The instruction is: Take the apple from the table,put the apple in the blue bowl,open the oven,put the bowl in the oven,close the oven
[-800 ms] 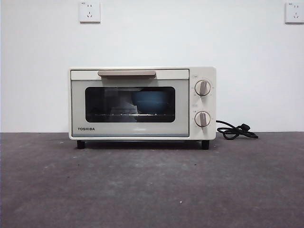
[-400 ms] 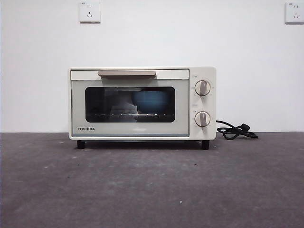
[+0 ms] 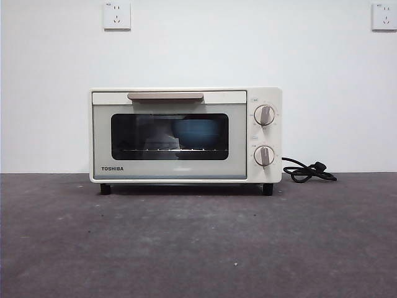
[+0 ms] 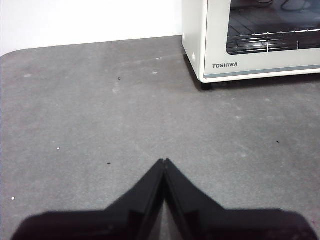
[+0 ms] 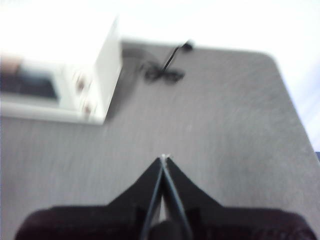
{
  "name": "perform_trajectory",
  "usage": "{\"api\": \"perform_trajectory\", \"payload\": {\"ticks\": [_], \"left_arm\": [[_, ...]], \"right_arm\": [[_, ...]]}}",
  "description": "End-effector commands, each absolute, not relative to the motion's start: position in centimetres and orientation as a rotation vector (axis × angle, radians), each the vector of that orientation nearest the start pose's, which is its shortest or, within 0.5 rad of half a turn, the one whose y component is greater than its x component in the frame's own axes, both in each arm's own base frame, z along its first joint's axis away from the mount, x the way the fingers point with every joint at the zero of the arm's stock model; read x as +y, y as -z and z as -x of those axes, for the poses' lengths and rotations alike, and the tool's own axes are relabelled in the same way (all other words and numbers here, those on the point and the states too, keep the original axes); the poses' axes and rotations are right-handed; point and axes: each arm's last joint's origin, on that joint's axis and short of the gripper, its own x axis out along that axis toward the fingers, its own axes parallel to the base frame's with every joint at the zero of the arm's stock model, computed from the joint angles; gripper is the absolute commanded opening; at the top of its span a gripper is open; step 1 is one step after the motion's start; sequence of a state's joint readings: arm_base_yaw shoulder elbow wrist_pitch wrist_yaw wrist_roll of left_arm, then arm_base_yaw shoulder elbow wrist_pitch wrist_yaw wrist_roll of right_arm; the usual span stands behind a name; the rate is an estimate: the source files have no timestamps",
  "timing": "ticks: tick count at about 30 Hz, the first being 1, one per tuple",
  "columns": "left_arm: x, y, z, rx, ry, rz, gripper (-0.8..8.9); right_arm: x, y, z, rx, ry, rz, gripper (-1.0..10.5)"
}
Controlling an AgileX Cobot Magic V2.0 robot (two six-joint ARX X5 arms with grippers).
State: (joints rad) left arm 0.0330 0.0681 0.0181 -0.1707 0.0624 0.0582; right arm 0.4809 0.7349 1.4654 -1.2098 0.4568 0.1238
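Observation:
The cream oven [image 3: 186,135] stands at the back of the table [image 3: 198,242] with its door closed. Through the dark glass I make out the blue bowl [image 3: 197,131] on the rack inside. The apple is hidden from view. My left gripper [image 4: 164,161] is shut and empty, hovering over bare table in front of the oven's [image 4: 260,40] left corner. My right gripper [image 5: 163,158] is shut and empty too, held high over the table to the right of the oven [image 5: 60,75]; that view is blurred.
A black cord [image 3: 308,171] lies coiled on the table right of the oven, also visible in the right wrist view as the cord [image 5: 165,72]. Two wall sockets [image 3: 117,15] sit on the white wall behind. The table's rounded corners show in both wrist views.

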Motion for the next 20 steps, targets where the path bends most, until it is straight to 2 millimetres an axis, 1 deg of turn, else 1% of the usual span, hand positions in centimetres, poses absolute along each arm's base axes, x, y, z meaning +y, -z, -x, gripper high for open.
{"api": "perform_trajectory", "payload": {"ticks": [1,4,7,11,14,15,20], "left_arm": [[0.2,-14.5,-9.9,0.223,0.029,-0.037,-0.04],[0.2,-14.5,-9.9,0.224,0.029,-0.037,-0.04],[0.2,-14.5,-9.9,0.224,0.029,-0.037,-0.04],[0.2,-14.5,-9.9,0.224,0.029,-0.037,-0.04],[0.2,-14.5,-9.9,0.224,0.029,-0.037,-0.04],[0.2,-14.5,-9.9,0.224,0.029,-0.037,-0.04],[0.2,-14.5,-9.9,0.224,0.029,-0.037,-0.04]], "right_arm": [[1.0,-43.4,-5.3,0.381,0.024,0.021,0.0],[0.8,-41.1,-6.0,0.361,0.053,-0.004,0.0],[0.7,-38.2,-7.4,0.331,0.111,0.041,0.0],[0.4,-33.6,-9.2,0.279,0.142,0.041,0.0],[0.3,-30.1,-10.3,0.241,0.121,0.021,0.0],[0.3,-28.9,-10.5,0.225,0.113,0.015,0.0],[0.0,-24.4,-10.8,0.163,0.130,0.001,0.0]]}}
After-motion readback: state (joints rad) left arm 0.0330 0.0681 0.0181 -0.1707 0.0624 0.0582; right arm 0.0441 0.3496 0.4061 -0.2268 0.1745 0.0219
